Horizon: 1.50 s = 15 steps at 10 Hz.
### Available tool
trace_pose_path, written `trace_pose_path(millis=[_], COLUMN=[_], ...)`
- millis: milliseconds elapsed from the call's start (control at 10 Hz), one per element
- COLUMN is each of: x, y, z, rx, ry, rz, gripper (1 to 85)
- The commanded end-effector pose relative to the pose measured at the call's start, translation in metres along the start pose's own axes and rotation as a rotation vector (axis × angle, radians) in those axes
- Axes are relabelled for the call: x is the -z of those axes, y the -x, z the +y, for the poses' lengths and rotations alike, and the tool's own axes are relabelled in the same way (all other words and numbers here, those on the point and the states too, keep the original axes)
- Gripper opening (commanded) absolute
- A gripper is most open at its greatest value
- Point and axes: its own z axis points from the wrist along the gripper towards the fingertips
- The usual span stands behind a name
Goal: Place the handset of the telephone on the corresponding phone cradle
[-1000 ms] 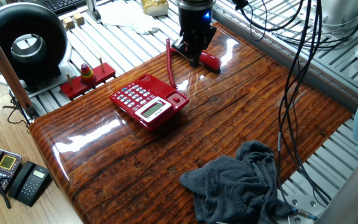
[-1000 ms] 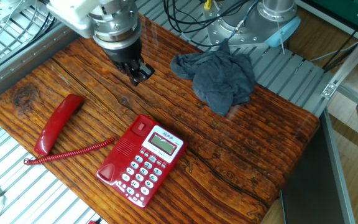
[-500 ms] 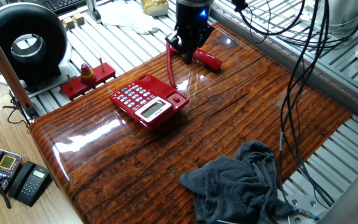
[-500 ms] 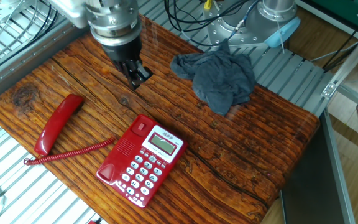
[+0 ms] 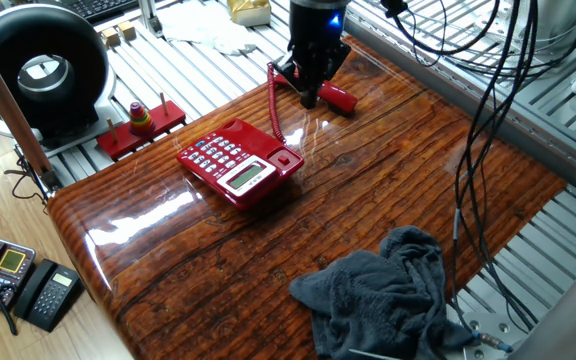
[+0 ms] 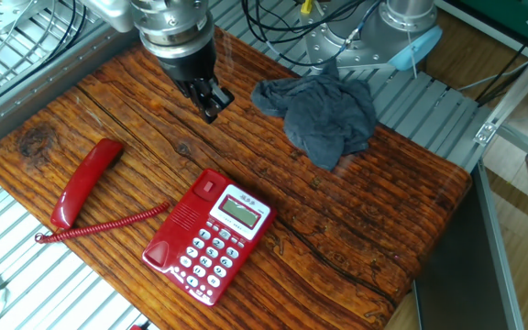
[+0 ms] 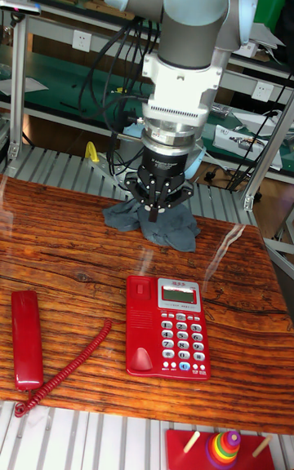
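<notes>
One gripper [image 6: 211,103], one handset [image 6: 83,181], one telephone [image 6: 207,235]

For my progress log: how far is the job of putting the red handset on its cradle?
Nothing is done yet. The handset lies on the table, apart from the telephone, whose phone cradle is bare. The gripper hangs above the wood, holding nothing. Grasping, carrying and placing all remain.

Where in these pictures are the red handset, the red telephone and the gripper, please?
handset [image 6: 82,181]: the other fixed view, middle of its red bar.
telephone [image 6: 211,235]: the other fixed view, on the slanted face between screen and keypad.
gripper [image 7: 154,212]: tall fixed view, between the fingertips.
</notes>
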Motion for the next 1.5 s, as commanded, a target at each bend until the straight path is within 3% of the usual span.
trace_pose_path(millis=[0, 100, 300, 500, 900, 1100, 1400], x=[-0.007, -0.008, -0.008, -0.010, -0.019, -0.021, -0.023], y=[-0.002, -0.004, -0.005, -0.002, -0.008, -0.014, -0.013], z=[-0.006, -0.005, -0.009, -0.026, -0.032, -0.047, -0.044], rx=[0.049, 0.046, 0.053, 0.087, 0.103, 0.104, 0.101], ry=[0.029, 0.042, 0.028, -0.035, 0.021, -0.016, 0.004], rz=[-0.012, -0.011, -0.007, -0.011, -0.019, -0.008, -0.018], gripper=[1.0, 1.0, 1.0, 1.0, 1.0, 1.0, 1.0])
